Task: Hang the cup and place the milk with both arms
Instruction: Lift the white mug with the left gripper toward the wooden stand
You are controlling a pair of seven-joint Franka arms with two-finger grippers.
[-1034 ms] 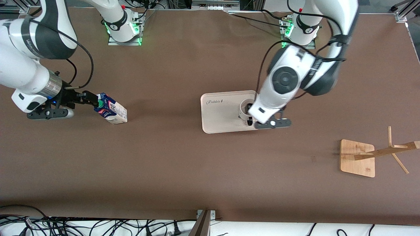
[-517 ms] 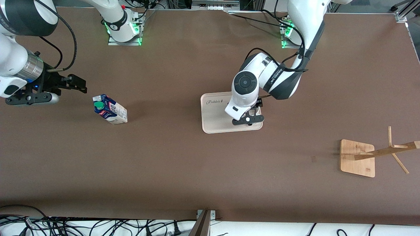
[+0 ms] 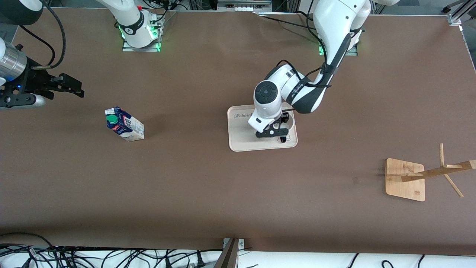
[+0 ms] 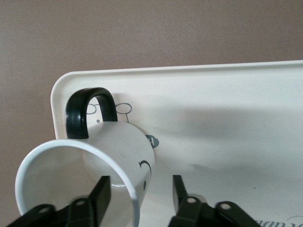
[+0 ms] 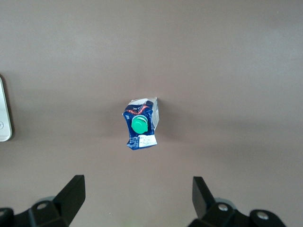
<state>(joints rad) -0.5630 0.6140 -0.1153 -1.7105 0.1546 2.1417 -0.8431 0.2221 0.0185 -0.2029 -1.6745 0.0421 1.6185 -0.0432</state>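
Note:
The cup, a white mug with a black handle and a smiley face, stands on the cream tray. In the front view only its rim and handle show under the left arm. My left gripper is low over it and open. In the left wrist view the gripper has one finger inside the cup and the other outside, with the wall between them. The milk, a dark blue carton with a green cap, stands toward the right arm's end; it also shows in the right wrist view. My right gripper is open and empty, raised away from the milk.
A wooden cup stand with a slanted pole and pegs stands toward the left arm's end, nearer the front camera than the tray. The tray's edge shows in the right wrist view. Cables lie along the table's front edge.
My right gripper has pulled back from the milk's top toward the right arm's end of the table; the milk stayed put. My left arm swung in and lowered its gripper onto the cup's rim.

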